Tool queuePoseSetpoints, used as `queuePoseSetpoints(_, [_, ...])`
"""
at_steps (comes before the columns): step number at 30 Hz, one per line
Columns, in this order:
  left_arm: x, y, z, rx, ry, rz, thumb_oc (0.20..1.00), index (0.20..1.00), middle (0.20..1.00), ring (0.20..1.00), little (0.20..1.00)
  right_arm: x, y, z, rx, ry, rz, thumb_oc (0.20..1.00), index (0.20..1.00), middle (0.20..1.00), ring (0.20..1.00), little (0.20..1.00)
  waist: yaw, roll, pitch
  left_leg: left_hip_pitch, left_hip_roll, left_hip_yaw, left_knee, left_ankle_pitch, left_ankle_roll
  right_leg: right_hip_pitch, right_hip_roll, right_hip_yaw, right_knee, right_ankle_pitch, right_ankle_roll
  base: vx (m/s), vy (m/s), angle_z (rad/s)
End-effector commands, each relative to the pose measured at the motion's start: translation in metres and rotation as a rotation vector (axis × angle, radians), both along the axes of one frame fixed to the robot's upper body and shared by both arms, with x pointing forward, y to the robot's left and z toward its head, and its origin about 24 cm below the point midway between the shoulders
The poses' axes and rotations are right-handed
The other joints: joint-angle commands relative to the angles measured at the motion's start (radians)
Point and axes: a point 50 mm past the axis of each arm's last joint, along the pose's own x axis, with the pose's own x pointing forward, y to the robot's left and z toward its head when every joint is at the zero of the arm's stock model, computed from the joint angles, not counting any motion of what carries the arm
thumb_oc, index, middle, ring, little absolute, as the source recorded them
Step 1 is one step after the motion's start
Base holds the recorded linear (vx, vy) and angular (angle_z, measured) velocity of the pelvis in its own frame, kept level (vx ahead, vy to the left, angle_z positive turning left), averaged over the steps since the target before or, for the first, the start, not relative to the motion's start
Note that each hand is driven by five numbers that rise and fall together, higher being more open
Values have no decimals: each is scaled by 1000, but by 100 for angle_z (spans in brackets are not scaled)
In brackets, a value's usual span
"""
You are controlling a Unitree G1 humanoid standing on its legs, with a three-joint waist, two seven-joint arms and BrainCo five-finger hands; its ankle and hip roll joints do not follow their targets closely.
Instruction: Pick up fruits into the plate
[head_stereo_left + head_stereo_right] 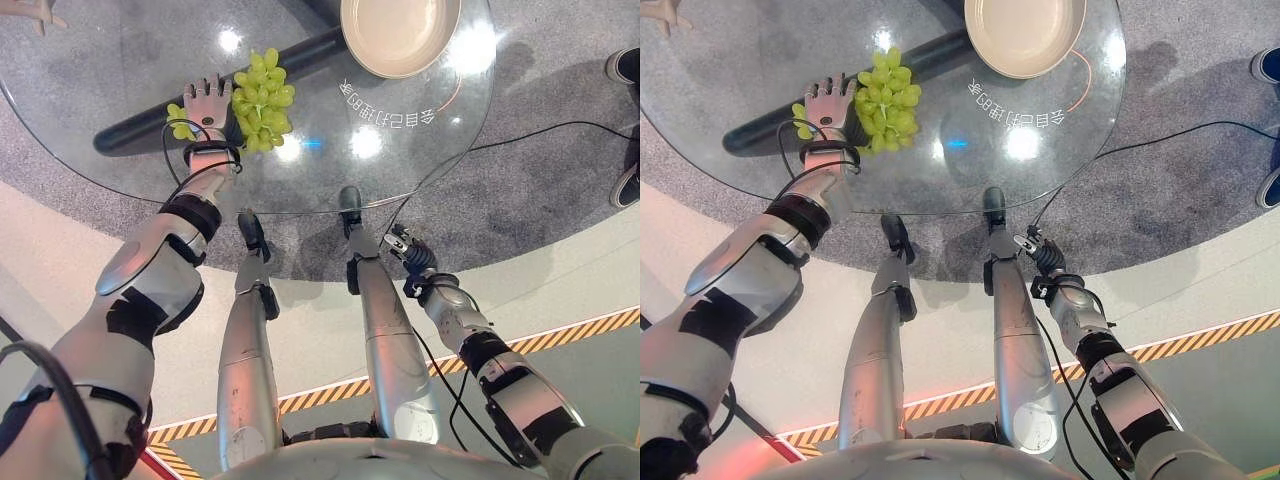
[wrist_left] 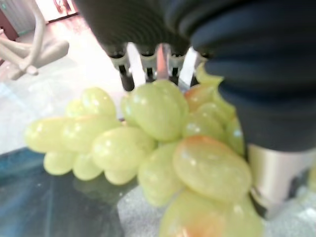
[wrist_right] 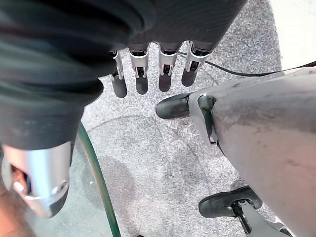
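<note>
One bunch of grapes (image 1: 262, 100) lies on the glass table (image 1: 120, 70), apart from the plate (image 1: 398, 32). Our left hand (image 1: 206, 105) is closing over it, grapes between thumb and fingers; our right hand (image 1: 404, 246) hangs low, relaxed. Loose grapes could tear off under a partial grasp.

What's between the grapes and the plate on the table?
Nothing: in the left eye view, bare glass table with mirrored white print separates the grapes from the plate. The left hand is closing over the grapes.
</note>
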Motion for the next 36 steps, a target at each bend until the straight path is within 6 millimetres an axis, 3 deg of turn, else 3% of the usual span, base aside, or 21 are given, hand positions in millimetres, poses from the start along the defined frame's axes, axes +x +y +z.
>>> queuePoseSetpoints(1, [-23,58,-73,-27,275,246,200,200,200,200,200,-6,18,1,52,-35,34,1000,1000,1000,1000,1000,-35,-25,39,-12,-82,-5,61,-90,35,33,116,-40,-52,49,-24,0,0,0])
queuePoseSetpoints(22, [-21,52,-69,-45,208,168,200,200,200,200,200,-6,12,0,44,-35,13,1000,1000,1000,1000,1000,-12,-7,39,56,-84,-8,23,-70,35,100,115,-49,-70,50,-25,-1,2,1])
queuePoseSetpoints(36, [-23,55,-65,-88,145,90,200,200,200,200,200,-13,2,-4,31,-46,1,1000,1000,1000,1000,1000,16,18,39,232,-81,-16,-33,-75,44,259,99,-66,-77,15,-20,5,24,0])
